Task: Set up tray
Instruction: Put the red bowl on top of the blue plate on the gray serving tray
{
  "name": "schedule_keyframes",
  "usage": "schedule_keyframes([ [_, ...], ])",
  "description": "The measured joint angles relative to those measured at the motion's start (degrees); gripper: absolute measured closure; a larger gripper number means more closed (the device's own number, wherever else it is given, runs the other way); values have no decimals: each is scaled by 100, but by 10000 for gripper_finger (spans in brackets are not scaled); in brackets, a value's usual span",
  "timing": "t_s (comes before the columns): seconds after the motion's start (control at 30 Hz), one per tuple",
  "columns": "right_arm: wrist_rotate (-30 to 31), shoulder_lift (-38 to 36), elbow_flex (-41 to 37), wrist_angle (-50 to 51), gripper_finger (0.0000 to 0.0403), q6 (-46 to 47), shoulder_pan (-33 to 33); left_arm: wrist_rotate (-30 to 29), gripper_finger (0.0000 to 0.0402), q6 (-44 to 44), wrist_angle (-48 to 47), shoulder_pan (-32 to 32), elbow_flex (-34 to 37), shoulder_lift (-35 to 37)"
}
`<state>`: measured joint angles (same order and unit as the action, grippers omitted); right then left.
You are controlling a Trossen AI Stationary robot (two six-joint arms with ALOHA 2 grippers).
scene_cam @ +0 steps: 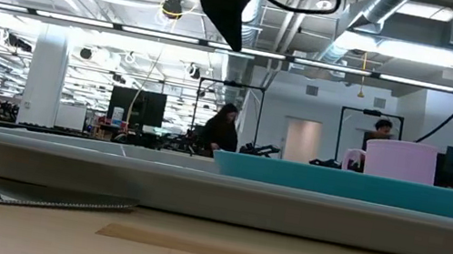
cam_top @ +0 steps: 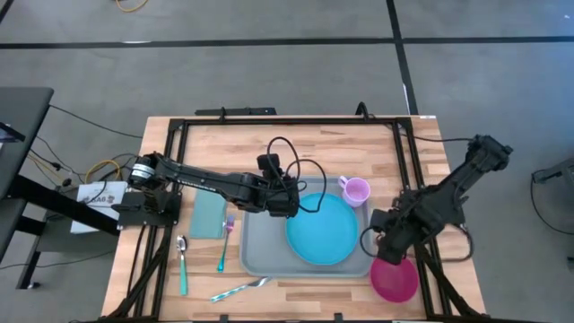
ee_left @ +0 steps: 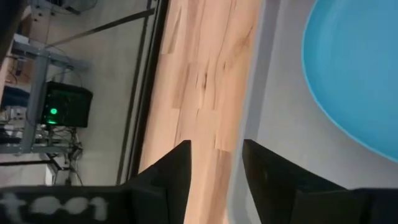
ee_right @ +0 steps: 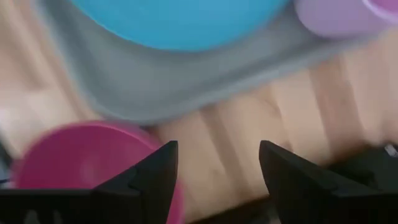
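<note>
The grey-blue tray lies flat on the wooden table, at the middle near the front. A round blue plate lies in it, and a purple cup stands upright at its far right corner. My left gripper is open and empty, above the tray's far left part; its wrist view shows the tray's rim and bare wood below. My right gripper is open and empty, just off the tray's right edge. Its wrist view shows a pink bowl beside one finger.
The pink bowl stands on the table right of the tray, near the front edge. A teal napkin, a teal spoon and a purple-headed fork lie left of the tray, and a knife lies in front of its near left corner. A black frame borders the table.
</note>
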<state>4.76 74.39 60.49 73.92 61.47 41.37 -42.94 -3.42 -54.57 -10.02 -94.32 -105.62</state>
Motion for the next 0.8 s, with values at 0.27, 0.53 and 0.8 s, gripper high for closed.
schedule_keyframes([
  [0.27, -645, 857, 0, -90, 184, 215, 289, -24, 266, 544, 63, 7, 0, -2],
  [0.53, -1232, 1361, 0, -607, 184, -117, 312, -136, 267, 1403, 606, 44, 0, -2],
  [0.8, -1228, 1698, -2, -598, 184, 204, 249, -115, 267, 2264, 1206, 166, 0, -2],
])
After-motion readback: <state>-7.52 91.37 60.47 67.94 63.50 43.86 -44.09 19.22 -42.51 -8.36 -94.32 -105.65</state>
